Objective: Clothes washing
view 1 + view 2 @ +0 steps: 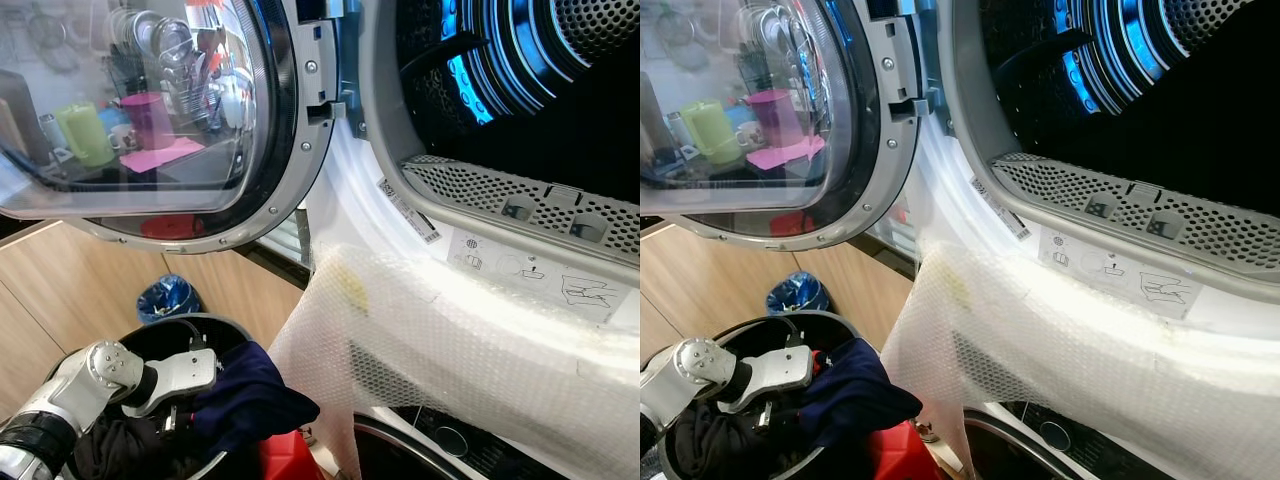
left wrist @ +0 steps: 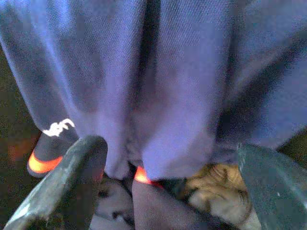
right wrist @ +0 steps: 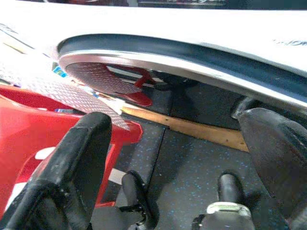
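I count: one open washer door (image 1: pixel 150 120), one drum (image 1: pixel 520 90), one bubble-wrap sheet (image 1: pixel 470 350), one black basket (image 1: pixel 200 328), one navy garment (image 1: pixel 250 395), one blue bin (image 1: pixel 166 298), one red stool (image 3: pixel 43 129).

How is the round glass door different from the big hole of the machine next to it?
The glass door is swung open and shiny, with colourful cups and things showing through; the drum opening is dark inside with blue glints. The door is smooth glass in a grey ring; the opening has a strip full of little holes at its lower edge. Both are round and belong to the same machine.
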